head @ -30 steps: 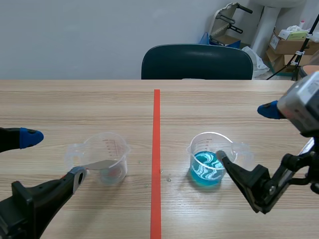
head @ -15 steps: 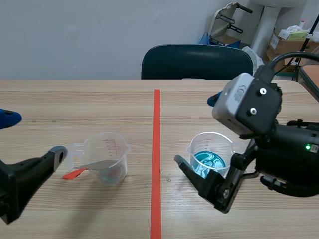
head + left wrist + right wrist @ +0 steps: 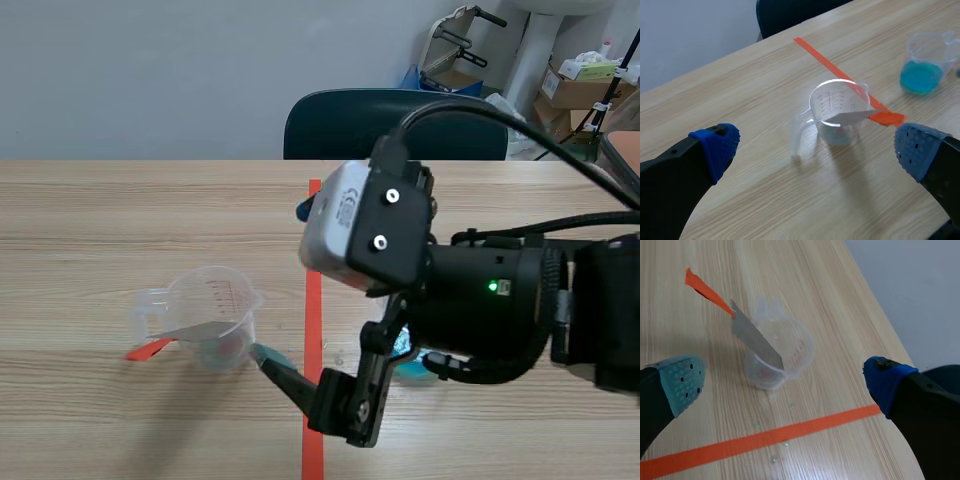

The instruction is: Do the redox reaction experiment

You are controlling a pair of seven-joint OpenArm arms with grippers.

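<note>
Right gripper [image 3: 785,381] is spread wide, just beside the clear measuring cup [image 3: 790,347] where the metal strip [image 3: 756,340] leans, orange end out past the rim. I reckon this is the grab-the-strip step, so next I pinch it without tipping the cup. Left gripper [image 3: 816,147] gapes wide too, holding nothing.
</note>
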